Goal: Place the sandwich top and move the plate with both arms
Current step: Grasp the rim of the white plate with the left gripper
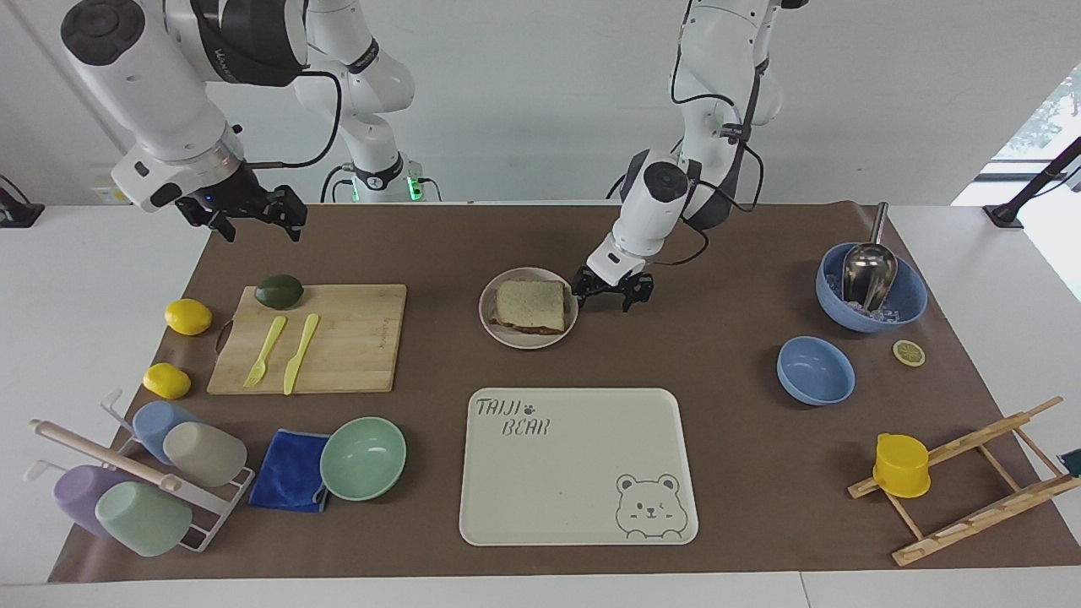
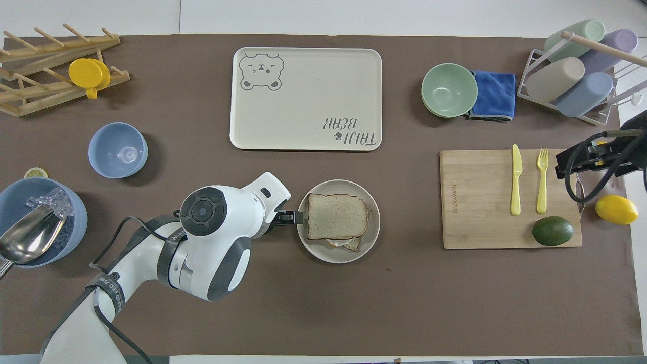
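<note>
From my remote seat: plate (image 1: 529, 333) sits mid-bench on the brown mat (image 1: 726, 473), nearer the robots than the bear-print tray (image 1: 578, 473). Sandwich top (image 1: 530, 304) lies flat on it, stacked on a lower slice whose edge pokes out on the robot-facing side in the overhead view. So top's already on; plate isn't on the tray.

L gripper (image 1: 605, 296) is low, just beside the plate's rim on the L arm's side, fingers apart, nothing btwn them. In the overhead view its tip (image 2: 292, 218) overlaps the rim; I can't tell whether it actually touches.

R gripper (image 1: 255, 221) is up in the air, over the mat's edge toward the R arm's end, near the cutting board (image 1: 355, 338) w/ fingers apart, empty. It's well apart from the plate.

Other stuff I see: board carries an avocado (image 1: 279, 291), yellow fork (image 1: 266, 350) + knife (image 1: 301, 351). 2 lemons (image 1: 187, 317) on the mat beside the board. Mint bowl (image 1: 363, 458) touching a blue cloth (image 1: 290, 481), cup rack (image 1: 135, 481) next to that. Toward the L arm's end: blue bowl w/ ice + metal scoop (image 1: 870, 274), smaller blue bowl (image 1: 815, 370), lemon slice (image 1: 909, 352), wooden rack (image 1: 971, 481) w/ a yellow cup (image 1: 901, 465).
</note>
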Tool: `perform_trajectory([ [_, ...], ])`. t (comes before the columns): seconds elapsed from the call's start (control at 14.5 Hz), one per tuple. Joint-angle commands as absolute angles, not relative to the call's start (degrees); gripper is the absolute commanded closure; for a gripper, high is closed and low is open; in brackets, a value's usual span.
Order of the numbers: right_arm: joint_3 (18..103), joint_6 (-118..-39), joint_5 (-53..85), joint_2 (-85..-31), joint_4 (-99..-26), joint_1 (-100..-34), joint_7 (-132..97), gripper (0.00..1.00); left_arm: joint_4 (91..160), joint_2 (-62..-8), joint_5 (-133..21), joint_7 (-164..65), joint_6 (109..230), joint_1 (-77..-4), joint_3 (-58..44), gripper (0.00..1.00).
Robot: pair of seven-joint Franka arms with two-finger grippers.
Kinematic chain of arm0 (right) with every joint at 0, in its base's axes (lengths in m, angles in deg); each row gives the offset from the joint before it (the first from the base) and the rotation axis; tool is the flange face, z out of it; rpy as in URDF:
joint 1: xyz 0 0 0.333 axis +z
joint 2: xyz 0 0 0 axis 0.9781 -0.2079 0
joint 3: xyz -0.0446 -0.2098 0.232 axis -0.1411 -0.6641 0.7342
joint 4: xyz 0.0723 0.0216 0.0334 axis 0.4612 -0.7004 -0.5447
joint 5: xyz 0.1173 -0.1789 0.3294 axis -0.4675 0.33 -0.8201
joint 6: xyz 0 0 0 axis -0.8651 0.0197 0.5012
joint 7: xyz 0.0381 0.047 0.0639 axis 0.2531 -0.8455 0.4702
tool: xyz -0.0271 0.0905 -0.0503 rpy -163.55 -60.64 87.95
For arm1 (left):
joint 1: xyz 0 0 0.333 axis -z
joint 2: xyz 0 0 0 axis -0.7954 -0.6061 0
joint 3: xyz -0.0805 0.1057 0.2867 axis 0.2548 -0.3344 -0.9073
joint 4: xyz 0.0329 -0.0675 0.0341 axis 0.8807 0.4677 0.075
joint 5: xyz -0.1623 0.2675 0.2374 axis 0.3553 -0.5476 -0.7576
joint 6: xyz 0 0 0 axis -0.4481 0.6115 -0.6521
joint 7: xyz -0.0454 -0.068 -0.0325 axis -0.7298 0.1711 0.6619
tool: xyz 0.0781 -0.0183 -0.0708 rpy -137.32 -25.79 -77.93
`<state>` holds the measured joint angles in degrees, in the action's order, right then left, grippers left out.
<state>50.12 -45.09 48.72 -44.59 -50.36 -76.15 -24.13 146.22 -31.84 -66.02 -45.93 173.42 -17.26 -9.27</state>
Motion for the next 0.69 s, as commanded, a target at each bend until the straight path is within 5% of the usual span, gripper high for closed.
perform_trajectory([
  [0.0,50.1,-43.4,46.8,-45.4,-48.9,-76.5,-23.2,0.0,146.0,-34.2,-63.6,-46.3,177.0,-15.1,-10.0,0.01],
  [0.34,48.8,-42.4,43.8,-44.3,-49.2,-76.4,-23.1,0.0,146.0,-34.4,-62.5,-46.9,177.6,-14.1,-10.0,0.1],
  [0.62,46.9,-43.6,46.0,-43.8,-49.7,-76.5,-21.7,0.0,145.3,-34.6,-60.4,-46.9,177.6,-13.9,-10.0,0.31],
])
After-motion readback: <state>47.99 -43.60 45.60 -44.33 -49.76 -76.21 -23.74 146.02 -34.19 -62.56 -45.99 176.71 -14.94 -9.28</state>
